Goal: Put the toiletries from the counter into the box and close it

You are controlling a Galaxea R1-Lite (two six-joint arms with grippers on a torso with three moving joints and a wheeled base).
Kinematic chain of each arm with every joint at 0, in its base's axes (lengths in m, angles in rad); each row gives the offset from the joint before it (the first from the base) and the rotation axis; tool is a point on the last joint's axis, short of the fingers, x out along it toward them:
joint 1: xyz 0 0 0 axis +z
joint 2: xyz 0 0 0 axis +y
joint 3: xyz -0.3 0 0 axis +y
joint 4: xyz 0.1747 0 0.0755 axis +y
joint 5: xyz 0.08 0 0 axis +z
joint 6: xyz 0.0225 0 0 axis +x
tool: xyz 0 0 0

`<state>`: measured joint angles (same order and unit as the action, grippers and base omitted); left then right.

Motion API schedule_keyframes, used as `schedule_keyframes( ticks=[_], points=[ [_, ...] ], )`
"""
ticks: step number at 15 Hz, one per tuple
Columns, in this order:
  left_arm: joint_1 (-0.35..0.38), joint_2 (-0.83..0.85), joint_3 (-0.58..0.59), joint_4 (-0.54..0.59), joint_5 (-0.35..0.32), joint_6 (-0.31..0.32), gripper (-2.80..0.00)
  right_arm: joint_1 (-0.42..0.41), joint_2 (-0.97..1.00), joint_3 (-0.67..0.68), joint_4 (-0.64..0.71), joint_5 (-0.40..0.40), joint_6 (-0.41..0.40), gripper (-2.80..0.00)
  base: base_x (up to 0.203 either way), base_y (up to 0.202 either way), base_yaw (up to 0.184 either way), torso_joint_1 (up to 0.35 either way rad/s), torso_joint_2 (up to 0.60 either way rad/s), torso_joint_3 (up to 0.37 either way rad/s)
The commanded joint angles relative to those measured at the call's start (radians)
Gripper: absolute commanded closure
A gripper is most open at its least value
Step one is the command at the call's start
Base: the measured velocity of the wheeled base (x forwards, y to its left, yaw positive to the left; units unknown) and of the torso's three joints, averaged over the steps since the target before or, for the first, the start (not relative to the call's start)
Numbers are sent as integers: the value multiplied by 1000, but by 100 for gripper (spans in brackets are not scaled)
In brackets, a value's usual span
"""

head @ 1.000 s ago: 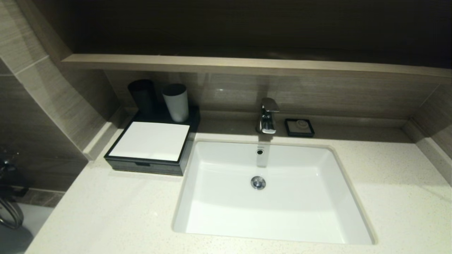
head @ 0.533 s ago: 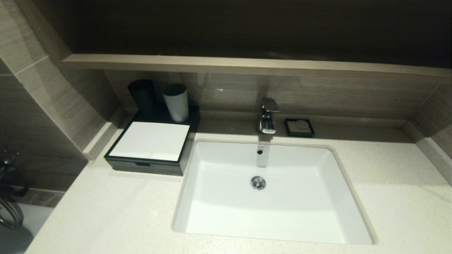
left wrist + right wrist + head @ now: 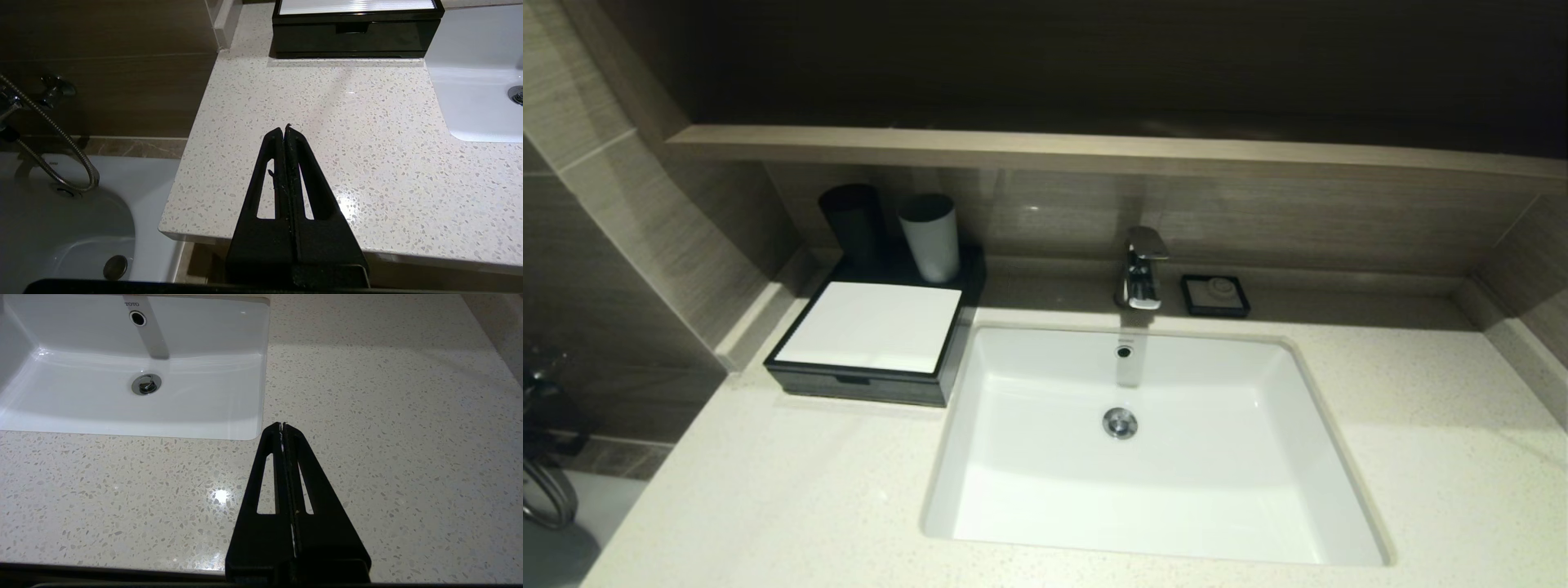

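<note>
Speckled off-white stone makes up the counter (image 3: 768, 490), with a white basin (image 3: 1152, 457) sunk into its middle; at the back left corner sits the box (image 3: 870, 339), low and black with a white top panel, its notched drawer front flush with the body, so it is closed; a black cup (image 3: 851, 222) and a white cup (image 3: 929, 237) stand side by side on the rear part of its top; a chrome tap (image 3: 1141, 268) rises behind the basin, and a small black soap dish (image 3: 1215, 295) lies just to the tap's right; no slim packets show on the counter in any view. Neither arm appears in the head view; the left gripper (image 3: 284, 127) hangs over the near left stretch of counter, pointing toward the box front, its two black fingers pressed together on nothing; the right gripper (image 3: 282, 424) hangs over the counter beside the basin's near right corner, fingers likewise pressed together and empty.
</note>
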<state>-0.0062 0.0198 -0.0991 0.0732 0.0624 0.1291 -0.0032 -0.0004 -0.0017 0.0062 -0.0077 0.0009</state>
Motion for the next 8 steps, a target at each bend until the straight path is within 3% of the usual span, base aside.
schedule_keyframes(
  ticks=[1,8],
  points=[
    [0,-14,42,-50,-1,9,0,0,-1,0,0,0,-1,0,0,0,0,0,0,0],
    [0,-18,61,-53,-44,-2,0,0,-1,0,0,0,0,0,0,0,0,0,0,0]
  ],
)
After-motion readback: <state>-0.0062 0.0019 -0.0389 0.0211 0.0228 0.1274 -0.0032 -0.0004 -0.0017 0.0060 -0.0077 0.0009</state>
